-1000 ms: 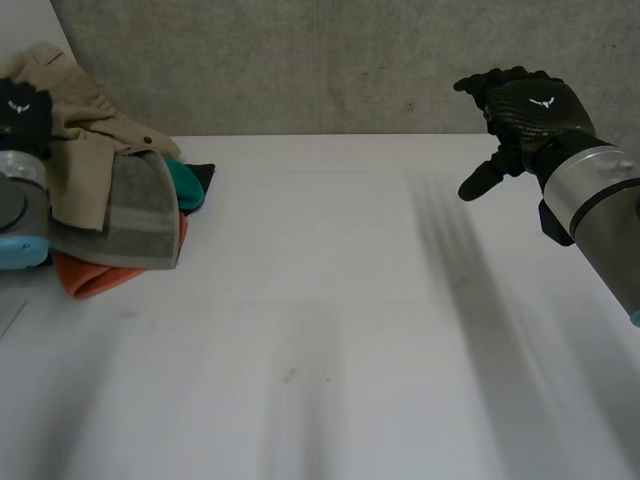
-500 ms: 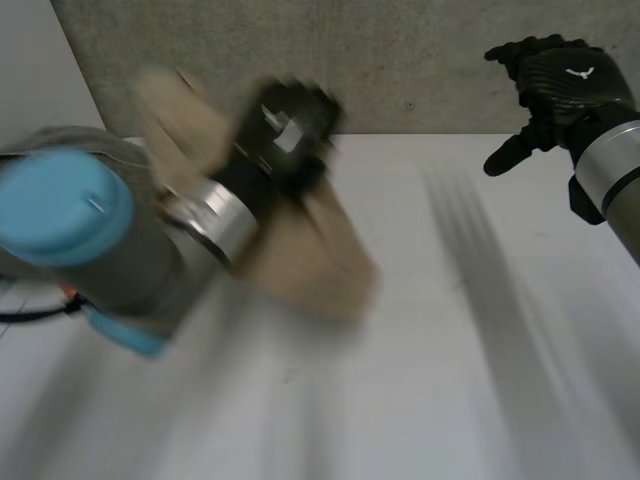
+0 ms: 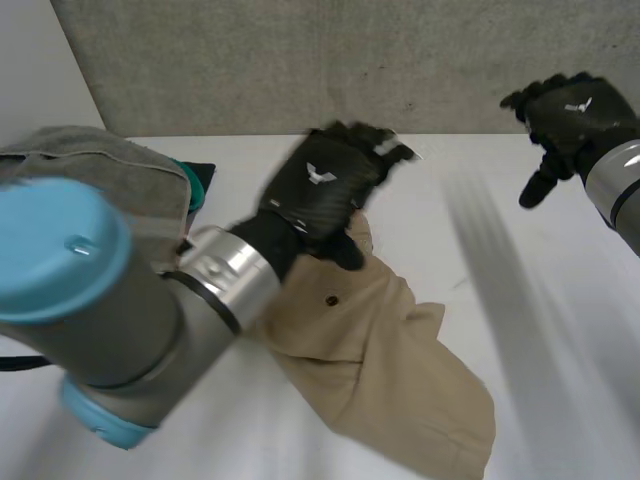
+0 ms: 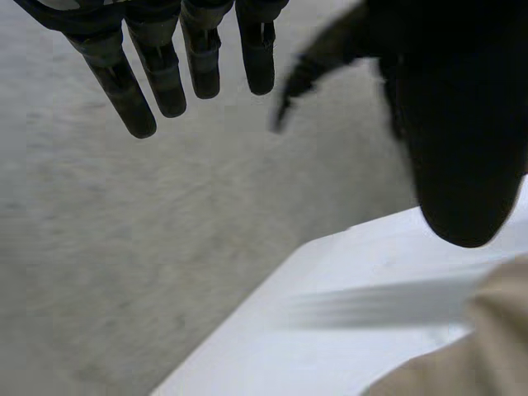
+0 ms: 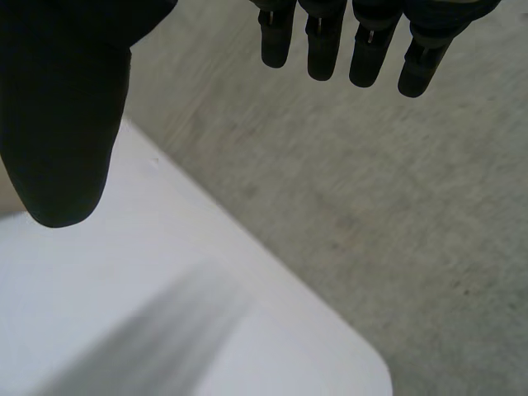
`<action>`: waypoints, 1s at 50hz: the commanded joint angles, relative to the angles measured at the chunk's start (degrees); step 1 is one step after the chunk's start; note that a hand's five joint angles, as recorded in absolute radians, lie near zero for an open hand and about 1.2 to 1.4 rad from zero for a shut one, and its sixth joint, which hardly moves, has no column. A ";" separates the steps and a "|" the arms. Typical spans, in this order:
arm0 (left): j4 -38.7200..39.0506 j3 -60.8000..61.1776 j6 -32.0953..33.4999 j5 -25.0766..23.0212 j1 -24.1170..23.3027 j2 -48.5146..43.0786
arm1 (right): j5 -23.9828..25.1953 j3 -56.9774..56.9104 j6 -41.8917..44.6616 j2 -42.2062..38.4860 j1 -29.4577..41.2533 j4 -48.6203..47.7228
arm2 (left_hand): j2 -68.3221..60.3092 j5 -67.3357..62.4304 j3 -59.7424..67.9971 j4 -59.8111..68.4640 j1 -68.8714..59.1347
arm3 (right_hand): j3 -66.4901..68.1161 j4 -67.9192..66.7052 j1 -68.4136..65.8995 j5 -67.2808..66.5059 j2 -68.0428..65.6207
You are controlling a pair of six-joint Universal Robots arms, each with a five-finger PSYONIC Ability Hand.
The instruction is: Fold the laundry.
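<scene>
Left hand point(image 3: 320, 185), fingers point(image 4: 132, 91) straight, over tan garment point(image 3: 390, 370), grey towel point(image 3: 120, 158) in head view

A white table point(image 3: 560, 330) carries a tan garment point(image 3: 390, 370), lying rumpled across its middle with one dark button showing. At the far left corner sits a grey towel point(image 3: 110, 160), apparently atop a teal cloth point(image 3: 197, 182) and other laundry.

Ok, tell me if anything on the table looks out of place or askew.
The tan garment lies crumpled and slanted across the middle of the table, with its folds bunched and no edge squared up. The left hand is open over its far end. The laundry heap sits piled at the table's left side.
</scene>
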State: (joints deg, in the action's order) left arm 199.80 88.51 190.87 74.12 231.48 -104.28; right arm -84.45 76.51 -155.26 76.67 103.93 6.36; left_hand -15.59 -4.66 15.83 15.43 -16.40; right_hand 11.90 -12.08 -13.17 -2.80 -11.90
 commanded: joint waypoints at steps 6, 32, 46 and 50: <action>-7.93 8.87 5.73 0.68 12.50 2.94 | 1.13 13.55 -2.41 1.99 4.43 8.94 | 1.00 0.08 -1.24 -0.84 1.81 | -1.90 2.08 3.17 2.80 1.90; 1.98 4.93 24.37 4.17 16.19 -12.44 | 0.96 25.27 -3.38 1.64 6.11 -5.83 | -64.41 -65.34 64.17 64.57 -63.60 | -1.90 2.08 3.17 2.80 1.90; 16.85 -16.87 19.90 13.26 10.75 -11.47 | 0.87 23.77 -4.70 5.77 6.02 -6.98 | -64.41 -65.34 64.17 64.57 -63.60 | -1.90 2.08 3.17 2.80 1.90; 15.62 -18.55 13.75 9.47 6.88 -12.70 | 0.87 23.86 -5.58 7.26 5.76 -7.07 | -64.41 -65.34 64.17 64.57 -63.60 | -1.90 2.08 3.17 2.80 1.90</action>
State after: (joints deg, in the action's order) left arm 217.00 73.05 211.81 89.89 243.95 -115.83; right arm -83.65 100.38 -159.80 81.99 109.93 -0.70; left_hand -68.40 -54.47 68.03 68.55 -64.87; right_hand 11.90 -12.08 -13.16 -2.81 -11.90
